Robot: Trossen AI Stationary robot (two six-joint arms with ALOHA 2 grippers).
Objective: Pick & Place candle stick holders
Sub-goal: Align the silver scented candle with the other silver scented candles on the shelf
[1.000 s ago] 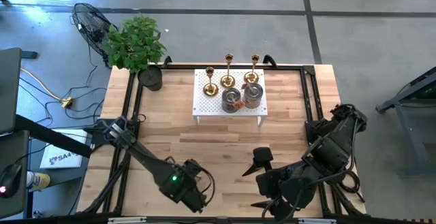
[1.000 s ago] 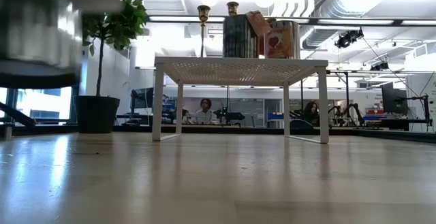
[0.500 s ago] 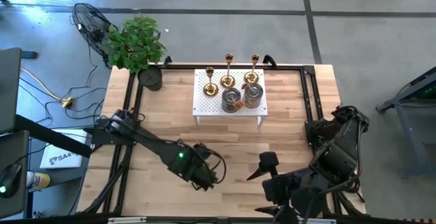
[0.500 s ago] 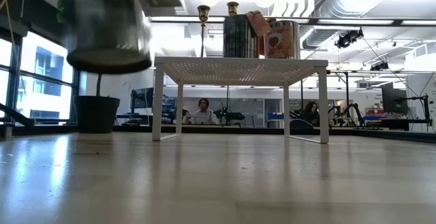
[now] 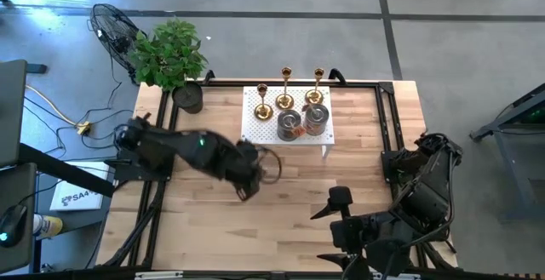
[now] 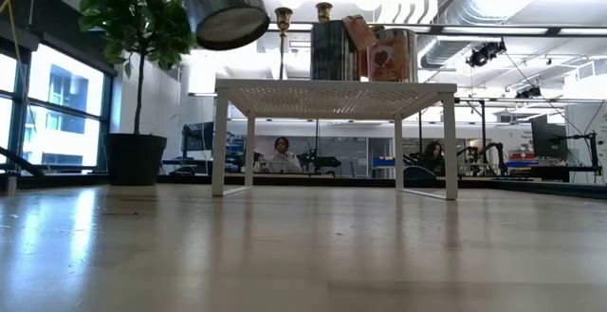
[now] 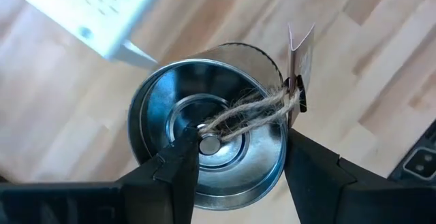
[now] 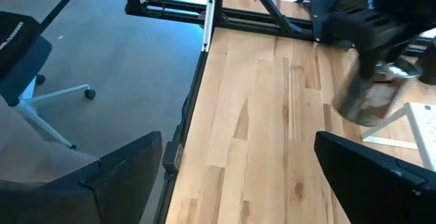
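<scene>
Left arm: stretched across the table (image 5: 213, 220) toward the white perforated stand (image 5: 252, 131).
Left gripper (image 7: 235, 159): clamped on a silver-grey cylinder holder (image 7: 214, 152), held tilted in the air just off the stand's front-left corner; twine and tag on it.
Right arm: folded at the near right edge.
Right gripper (image 8: 238, 166): fingers wide apart, holding nothing.
Stand: two silver cylinders (image 5: 302, 122) in front, three brass candlesticks (image 5: 285, 88) behind.

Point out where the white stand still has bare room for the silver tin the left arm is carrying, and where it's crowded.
The white stand is bare along its left strip and front edge. Its back and middle are crowded: three brass candlesticks behind, two silver tins right before them. The left gripper holds a silver tin above the wooden table, by the stand's front-left corner.
</scene>
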